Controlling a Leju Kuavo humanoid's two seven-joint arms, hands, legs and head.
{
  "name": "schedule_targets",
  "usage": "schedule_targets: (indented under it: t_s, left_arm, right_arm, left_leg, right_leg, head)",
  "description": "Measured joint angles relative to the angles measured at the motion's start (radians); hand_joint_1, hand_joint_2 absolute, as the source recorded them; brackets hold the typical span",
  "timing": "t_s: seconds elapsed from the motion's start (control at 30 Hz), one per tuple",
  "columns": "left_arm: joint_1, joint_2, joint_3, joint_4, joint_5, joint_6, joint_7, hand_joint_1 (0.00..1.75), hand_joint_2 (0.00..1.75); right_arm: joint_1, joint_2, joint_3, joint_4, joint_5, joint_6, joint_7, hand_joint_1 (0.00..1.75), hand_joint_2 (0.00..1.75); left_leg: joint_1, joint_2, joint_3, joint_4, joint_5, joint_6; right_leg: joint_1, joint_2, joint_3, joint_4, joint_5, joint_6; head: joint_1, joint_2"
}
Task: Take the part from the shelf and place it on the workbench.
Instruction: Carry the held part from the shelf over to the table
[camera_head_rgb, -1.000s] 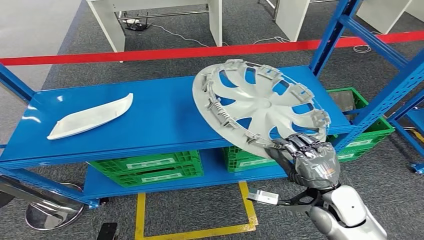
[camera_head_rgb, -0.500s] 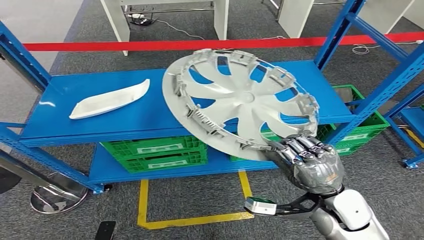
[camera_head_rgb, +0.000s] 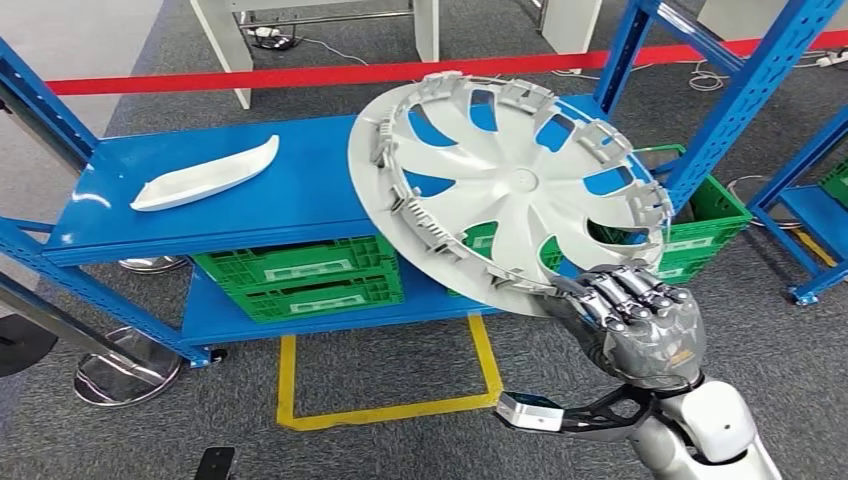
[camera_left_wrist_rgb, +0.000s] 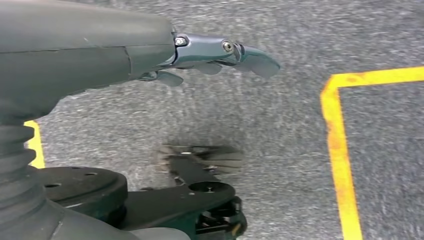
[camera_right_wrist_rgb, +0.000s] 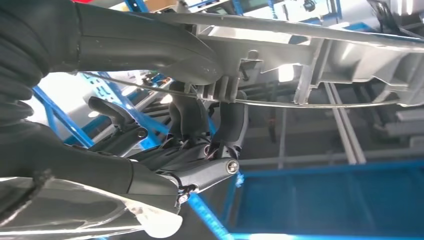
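The wheel cover (camera_head_rgb: 510, 190) has come further off the blue shelf (camera_head_rgb: 230, 200), now tilted in the air in front of it, gripped at its lower rim by the right robot hand (camera_head_rgb: 640, 325). The whole view has shifted, so the robot is probably turning away; carrying to the worktop remains. A white trim piece (camera_head_rgb: 205, 172) lies on the shelf. The left robot hand (camera_left_wrist_rgb: 200, 55) hangs over the floor, seemingly holding nothing, fingers loosely apart.
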Motion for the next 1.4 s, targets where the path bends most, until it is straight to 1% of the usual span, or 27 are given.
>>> schedule_targets:
  t_s: [0.03,0.07,0.1,0.13,0.2,0.27,0.3,0.37,0.4,0.47,0.53,0.57,0.6,0.63,0.7,0.77,0.87,0.93,1.03,1.07,1.1,1.13,1.17,1.23,1.3,1.37,1.4]
  left_arm:
    - [0.0,0.0,0.0,0.0,0.0,0.001,0.0,0.0,1.75]
    - [0.0,0.0,0.0,0.0,0.0,0.001,0.0,0.0,1.75]
    - [0.0,0.0,0.0,0.0,0.0,0.001,0.0,0.0,1.75]
    - [0.0,0.0,0.0,0.0,-0.001,0.002,0.0,0.0,1.75]
    - [0.0,0.001,0.0,0.0,-0.001,0.002,0.0,0.0,1.75]
    - [-0.002,0.002,-0.001,0.0,-0.001,0.003,-0.002,0.0,1.75]
    - [-0.002,0.002,-0.001,0.0,-0.001,0.004,-0.002,0.0,1.75]
    - [0.0,0.002,-0.001,0.0,-0.001,0.006,-0.003,0.0,1.75]
    - [0.001,0.002,-0.001,0.0,0.0,0.007,-0.003,0.0,1.75]
    - [0.003,0.001,0.0,0.0,0.0,0.008,-0.003,0.0,1.75]
    - [0.004,0.0,0.0,0.0,0.0,0.008,-0.001,0.0,1.75]
    - [0.005,0.0,0.0,0.0,-0.001,0.008,0.0,0.0,1.75]
    - [0.007,0.0,0.0,0.0,-0.001,0.008,0.0,0.0,1.75]
    - [0.008,0.0,0.0,0.0,-0.001,0.008,0.001,0.0,1.75]
    - [0.009,-0.001,0.0,0.0,-0.001,0.008,0.001,0.0,1.75]
    - [0.008,-0.001,0.0,0.0,-0.001,0.008,0.001,0.0,1.75]
    - [0.01,0.0,0.0,0.0,-0.001,0.008,0.002,0.0,1.75]
    - [0.011,0.0,0.0,0.0,-0.001,0.008,0.002,0.0,1.75]
    - [0.013,0.0,0.0,0.0,-0.002,0.007,0.002,0.0,1.75]
    - [0.014,0.0,0.0,0.0,-0.002,0.007,0.002,0.0,1.75]
    - [0.015,0.0,0.0,0.0,-0.002,0.007,0.002,0.0,1.75]
    - [0.016,0.0,0.0,0.0,-0.003,0.007,0.002,0.0,1.75]
    - [0.016,0.0,0.0,0.0,-0.004,0.007,0.002,0.0,1.75]
    - [0.016,0.001,0.0,0.0,-0.008,0.006,0.003,0.0,1.75]
    - [0.016,0.001,-0.001,0.0,-0.012,0.006,0.004,0.0,1.75]
    - [0.015,0.001,-0.001,0.0,-0.013,0.005,0.005,0.0,1.75]
    - [0.015,0.001,-0.001,0.0,-0.015,0.004,0.006,0.0,1.75]
  right_arm:
    - [0.005,0.017,-0.013,-0.005,-0.025,0.0,-0.037,1.75,1.75]
    - [0.011,0.035,-0.026,-0.008,-0.053,0.0,-0.074,1.75,1.75]
    - [0.017,0.052,-0.037,-0.01,-0.079,0.0,-0.106,1.75,1.75]
    - [0.022,0.066,-0.046,-0.011,-0.102,0.0,-0.129,1.75,1.75]
    - [0.03,0.087,-0.059,-0.016,-0.131,0.0,-0.147,1.75,1.75]
    - [0.037,0.1,-0.066,-0.02,-0.146,0.0,-0.151,1.75,1.75]
    - [0.039,0.106,-0.069,-0.021,-0.15,0.0,-0.152,1.75,1.75]
    - [0.045,0.112,-0.073,-0.024,-0.149,0.0,-0.154,1.75,1.75]
    - [0.047,0.114,-0.076,-0.027,-0.147,0.0,-0.154,1.75,1.75]
    - [0.051,0.115,-0.085,-0.031,-0.14,0.0,-0.154,1.75,1.75]
    - [0.053,0.115,-0.093,-0.033,-0.136,0.0,-0.155,1.75,1.75]
    - [0.054,0.115,-0.097,-0.033,-0.136,0.0,-0.155,1.75,1.75]
    - [0.054,0.116,-0.1,-0.033,-0.136,0.0,-0.155,1.75,1.75]
    - [0.055,0.116,-0.104,-0.033,-0.136,0.0,-0.155,1.75,1.75]
    - [0.054,0.116,-0.108,-0.033,-0.14,0.0,-0.155,1.75,1.75]
    - [0.055,0.119,-0.111,-0.034,-0.149,0.0,-0.155,1.75,1.75]
    - [0.06,0.121,-0.112,-0.035,-0.167,0.0,-0.155,1.75,1.75]
    - [0.064,0.121,-0.114,-0.035,-0.176,0.0,-0.154,1.75,1.75]
    - [0.069,0.121,-0.117,-0.035,-0.183,0.0,-0.154,1.75,1.75]
    - [0.071,0.121,-0.119,-0.035,-0.183,0.0,-0.154,1.75,1.75]
    - [0.074,0.121,-0.12,-0.035,-0.182,0.0,-0.154,1.75,1.75]
    - [0.076,0.121,-0.122,-0.035,-0.181,0.0,-0.154,1.75,1.75]
    - [0.078,0.121,-0.124,-0.035,-0.179,0.0,-0.154,1.75,1.75]
    - [0.08,0.121,-0.129,-0.036,-0.174,0.0,-0.154,1.75,1.75]
    - [0.082,0.121,-0.133,-0.041,-0.167,0.0,-0.154,1.75,1.75]
    - [0.091,0.121,-0.141,-0.049,-0.162,-0.001,-0.154,1.75,1.75]
    - [0.098,0.121,-0.146,-0.054,-0.159,-0.001,-0.154,1.75,1.75]
  left_leg:
    - [0.002,0.0,-0.006,0.064,-0.036,-0.003]
    - [0.002,0.0,-0.002,0.108,-0.049,-0.005]
    - [0.003,0.0,0.016,0.119,-0.04,-0.005]
    - [0.003,0.0,0.05,0.091,-0.017,-0.002]
    - [0.001,-0.001,0.154,-0.044,0.015,0.01]
    - [-0.004,-0.003,0.233,-0.169,0.005,0.022]
    - [-0.006,-0.003,0.246,-0.196,-0.003,0.027]
    - [-0.006,-0.001,0.239,-0.208,0.008,0.036]
    - [-0.005,0.0,0.235,-0.211,0.017,0.043]
    - [-0.002,0.003,0.22,-0.216,0.037,0.054]
    - [-0.004,0.004,0.199,-0.214,0.052,0.059]
    - [-0.005,0.004,0.189,-0.212,0.058,0.059]
    - [-0.006,0.004,0.18,-0.21,0.063,0.058]
    - [-0.006,0.004,0.173,-0.206,0.066,0.056]
    - [-0.007,0.004,0.16,-0.195,0.069,0.052]
    - [-0.011,0.003,0.145,-0.179,0.071,0.045]
    - [-0.011,0.003,0.13,-0.168,0.074,0.031]
    - [-0.009,0.002,0.116,-0.132,0.044,0.019]
    - [-0.002,0.001,0.046,0.047,-0.053,0.004]
    - [0.001,0.001,0.029,0.096,-0.069,0.002]
    - [0.003,0.001,0.024,0.115,-0.066,0.001]
    - [0.004,-0.001,0.038,0.092,-0.043,0.002]
    - [0.006,-0.006,0.065,0.038,-0.007,0.004]
    - [0.01,-0.042,0.124,-0.086,0.05,0.011]
    - [0.011,-0.067,0.147,-0.141,0.06,0.019]
    - [0.011,-0.053,0.147,-0.155,0.055,0.027]
    - [0.013,-0.042,0.147,-0.162,0.055,0.032]
  right_leg:
    - [0.0,0.0,-0.016,0.002,0.012,0.0]
    - [0.001,-0.001,-0.032,0.005,0.023,0.0]
    - [0.001,-0.001,-0.048,0.008,0.033,0.001]
    - [0.001,-0.001,-0.064,0.012,0.041,0.002]
    - [0.003,0.001,-0.088,0.018,0.055,0.008]
    - [0.005,0.002,-0.1,0.02,0.07,0.018]
    - [0.005,0.001,-0.103,0.018,0.079,0.025]
    - [0.002,0.002,-0.107,0.015,0.09,0.038]
    - [0.001,0.002,-0.115,0.025,0.08,0.043]
    - [0.0,0.005,-0.151,0.108,0.015,0.049]
    - [0.0,0.005,-0.196,0.241,-0.064,0.054]
    - [0.0,0.005,-0.204,0.283,-0.083,0.056]
    - [0.0,0.005,-0.192,0.287,-0.083,0.057]
    - [0.0,0.005,-0.16,0.251,-0.065,0.056]
    - [0.0,0.005,-0.064,0.112,-0.021,0.052]
    - [0.002,0.006,-0.009,0.02,-0.008,0.045]
    - [0.002,0.007,-0.012,0.011,-0.007,0.031]
    - [-0.001,0.008,-0.014,0.008,-0.001,0.019]
    - [-0.002,0.014,-0.018,0.008,0.004,0.011]
    - [-0.002,0.02,-0.02,0.008,0.005,0.01]
    - [-0.002,0.027,-0.021,0.009,0.006,0.01]
    - [-0.002,0.037,-0.021,0.01,0.007,0.01]
    - [-0.003,0.047,-0.021,0.01,0.007,0.011]
    - [-0.003,0.068,-0.025,0.014,0.009,0.016]
    - [-0.005,0.089,-0.038,0.017,0.014,0.028]
    - [-0.007,0.106,-0.051,0.017,0.022,0.043]
    - [-0.007,0.102,-0.06,0.02,0.02,0.049]
  head:
    - [-0.001,0.0]
    - [0.0,0.0]
    - [-0.001,0.0]
    - [-0.001,0.0]
    - [-0.001,0.0]
    - [0.0,0.0]
    - [0.0,0.0]
    - [0.0,0.0]
    - [0.001,0.0]
    - [0.004,0.0]
    - [0.008,0.0]
    - [0.008,0.0]
    - [0.008,0.0]
    - [0.008,0.0]
    - [0.008,0.0]
    - [0.008,0.0]
    - [0.008,0.0]
    - [0.006,0.0]
    - [0.002,0.0]
    - [0.002,0.0]
    - [0.002,0.0]
    - [0.002,0.0]
    - [0.002,0.0]
    - [0.003,0.0]
    - [0.002,0.0]
    - [0.0,0.0]
    - [0.001,0.0]
